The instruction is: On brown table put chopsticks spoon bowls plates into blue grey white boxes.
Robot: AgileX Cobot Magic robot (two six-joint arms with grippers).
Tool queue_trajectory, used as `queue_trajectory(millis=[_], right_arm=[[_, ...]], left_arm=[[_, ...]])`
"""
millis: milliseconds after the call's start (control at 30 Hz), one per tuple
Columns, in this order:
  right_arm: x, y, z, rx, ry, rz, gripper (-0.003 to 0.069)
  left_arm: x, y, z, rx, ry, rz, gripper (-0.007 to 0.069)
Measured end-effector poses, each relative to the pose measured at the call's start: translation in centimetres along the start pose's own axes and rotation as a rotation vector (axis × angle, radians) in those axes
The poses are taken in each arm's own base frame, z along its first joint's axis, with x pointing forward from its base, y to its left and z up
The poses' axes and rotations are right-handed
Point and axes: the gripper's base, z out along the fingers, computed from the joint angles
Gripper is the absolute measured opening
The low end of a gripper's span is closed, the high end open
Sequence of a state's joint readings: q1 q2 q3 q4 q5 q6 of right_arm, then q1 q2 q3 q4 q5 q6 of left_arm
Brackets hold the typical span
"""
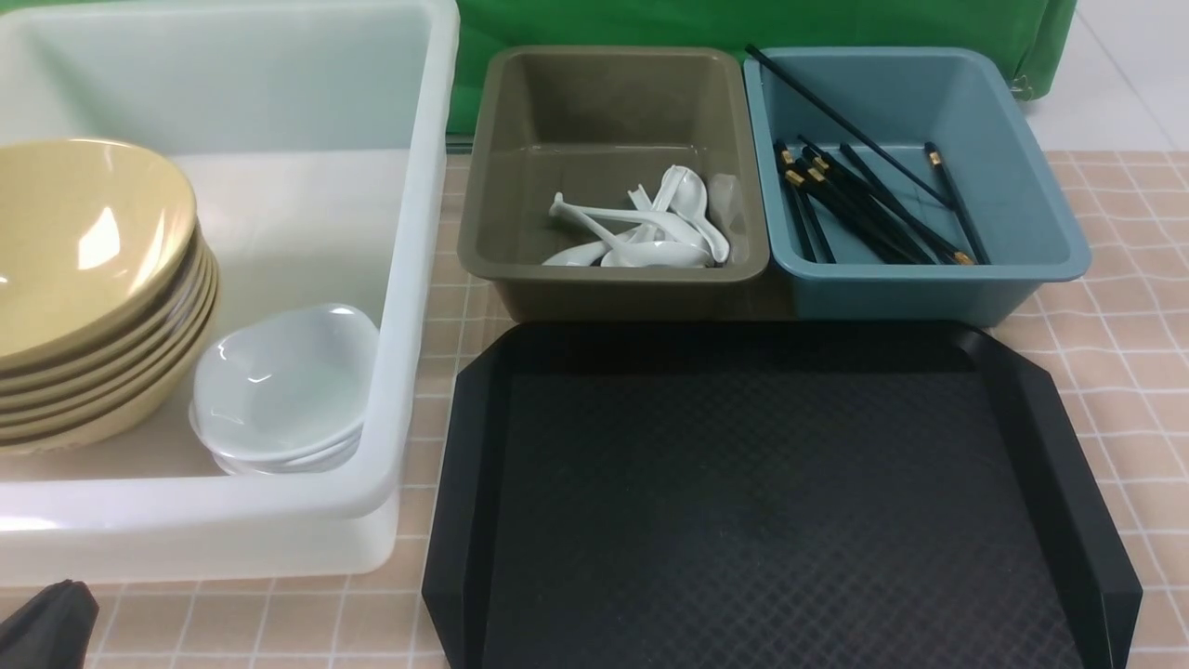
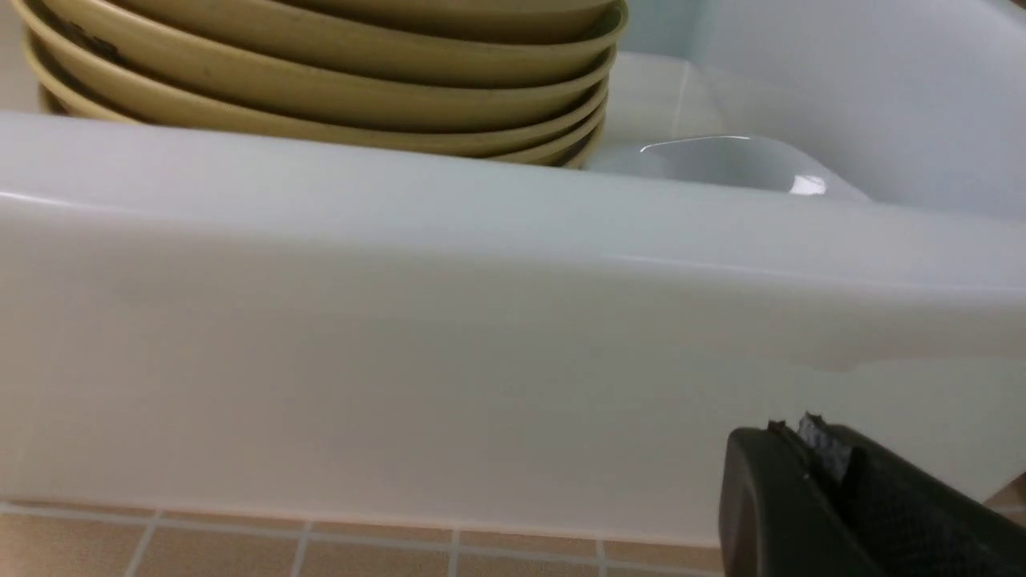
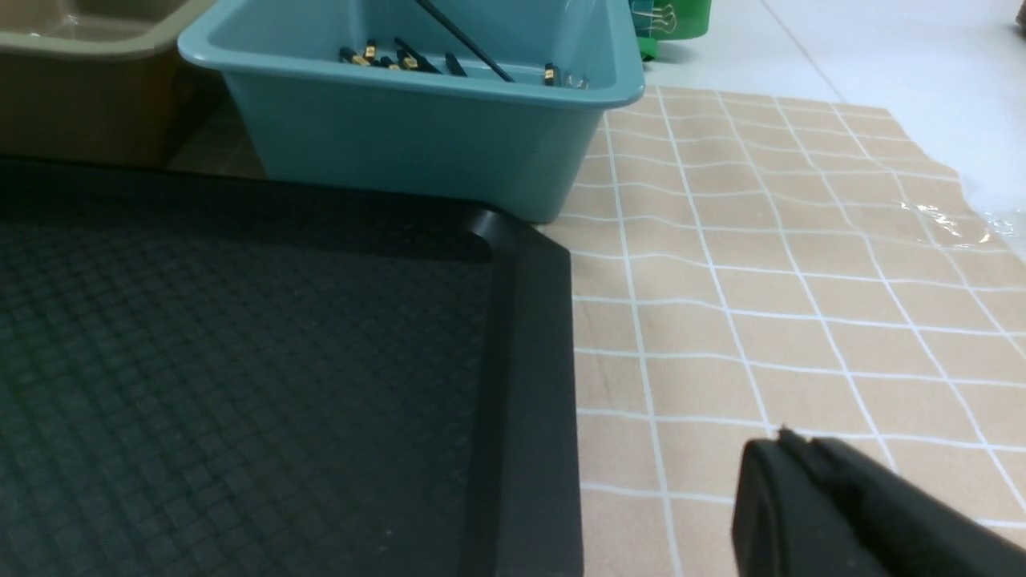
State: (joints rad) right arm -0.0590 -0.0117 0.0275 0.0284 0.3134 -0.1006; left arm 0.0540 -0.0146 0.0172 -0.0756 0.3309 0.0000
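Three boxes look loaded already: bowls (image 1: 88,279) stacked w/ plates (image 1: 283,390) beside them in the white tub (image 1: 409,279) at left of the front view, spoons (image 1: 650,232) in the grey bin (image 1: 613,279) at top centre, chopsticks (image 1: 864,200) in the blue bin (image 1: 929,279) at top right. We see no loose piece on the brown table (image 1: 1115,372), and the black tray (image 1: 771,502) at lower centre is bare, so we judge the task done or nearly so.

Left gripper (image 2: 809,449) sits low, just outside the tub's near wall, jaws together, holding nothing. Right gripper (image 3: 789,449) hovers over the table beside the tray's edge, jaws together too, nothing between them.

Step in hand, as we read it: park both arms. To do it well, we'd lift before swinging; the tub wall is close to the left jaws, the tray rim close to the right. One chopstick leans up over the blue bin's far rim, so we'd keep clear of it. Green cloth (image 1: 743,28) hangs behind the bins, well out of reach.
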Motion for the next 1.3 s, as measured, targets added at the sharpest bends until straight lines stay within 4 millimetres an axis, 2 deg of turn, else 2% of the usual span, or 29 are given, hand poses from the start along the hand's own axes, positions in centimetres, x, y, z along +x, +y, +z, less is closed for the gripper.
queue_trajectory(millis=[1300], right_arm=[[0.00, 0.00, 0.00, 0.000, 0.000, 0.000, 0.0100]], left_arm=[[0.00, 0.02, 0.00, -0.002, 0.000, 0.006, -0.0007]])
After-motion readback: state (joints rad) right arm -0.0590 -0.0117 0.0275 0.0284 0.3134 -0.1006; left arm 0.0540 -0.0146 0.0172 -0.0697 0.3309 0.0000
